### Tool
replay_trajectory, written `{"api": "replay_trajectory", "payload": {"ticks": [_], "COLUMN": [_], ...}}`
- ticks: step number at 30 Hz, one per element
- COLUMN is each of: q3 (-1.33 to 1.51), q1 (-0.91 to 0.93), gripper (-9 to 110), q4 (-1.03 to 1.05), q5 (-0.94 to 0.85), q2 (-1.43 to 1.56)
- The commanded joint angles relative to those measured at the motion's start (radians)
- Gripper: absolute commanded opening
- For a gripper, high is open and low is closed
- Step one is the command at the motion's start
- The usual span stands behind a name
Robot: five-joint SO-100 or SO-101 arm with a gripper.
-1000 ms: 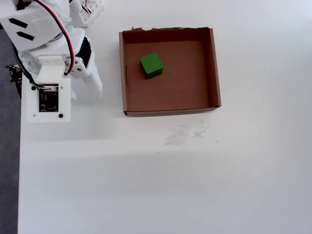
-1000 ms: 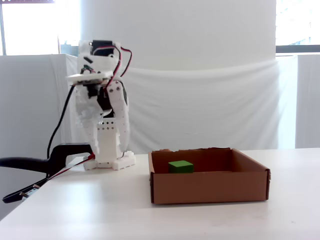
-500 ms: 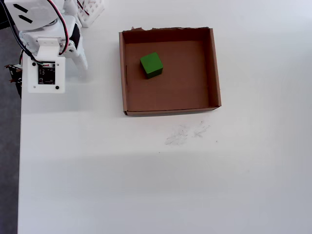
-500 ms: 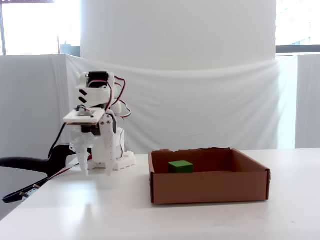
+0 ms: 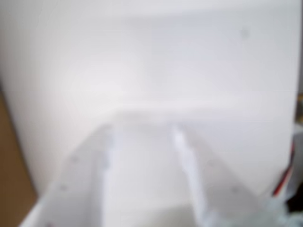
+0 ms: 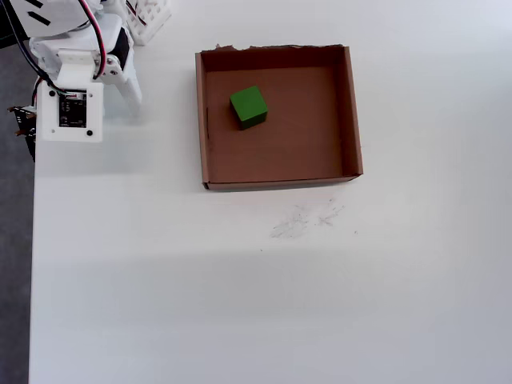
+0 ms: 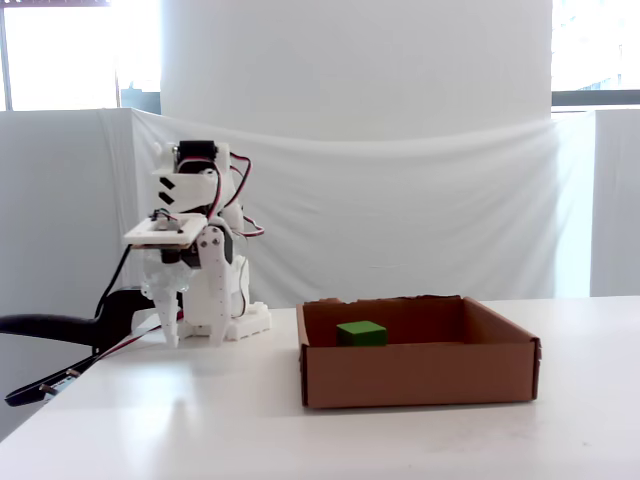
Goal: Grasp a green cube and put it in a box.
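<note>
The green cube (image 6: pixel 248 106) lies inside the box (image 6: pixel 353 112), in its back-left part in the overhead view. In the fixed view the green cube (image 7: pixel 361 333) shows just above the front wall of the box (image 7: pixel 420 375). My gripper (image 7: pixel 192 340) hangs folded beside the arm's base, well to the left of the box, tips pointing down close to the table. Its two fingers stand apart with nothing between them. The wrist view is blurred; my gripper (image 5: pixel 142 130) shows only white table in its gap.
The arm's white base (image 6: pixel 148 16) sits at the table's back-left corner. A black clamp and cables (image 7: pixel 60 330) hang at the table's left edge (image 6: pixel 32 240). Faint scuff marks (image 6: pixel 304 218) lie in front of the box. A brown strip (image 5: pixel 9 179) is too blurred to name.
The arm has folded down and drawn back toward its base, away from the box, with the gripper dropping close to the table. The cube has not moved.
</note>
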Motion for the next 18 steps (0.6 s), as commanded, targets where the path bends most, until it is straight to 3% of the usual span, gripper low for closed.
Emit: {"api": "replay_trajectory", "payload": {"ticks": [1, 18], "q3": [-0.005, -0.005], "q1": [-0.018, -0.052], "gripper": [16, 21], "q4": [0.011, 0.018], "q5": [-0.006, 0.081], "q2": [-0.002, -0.002]}}
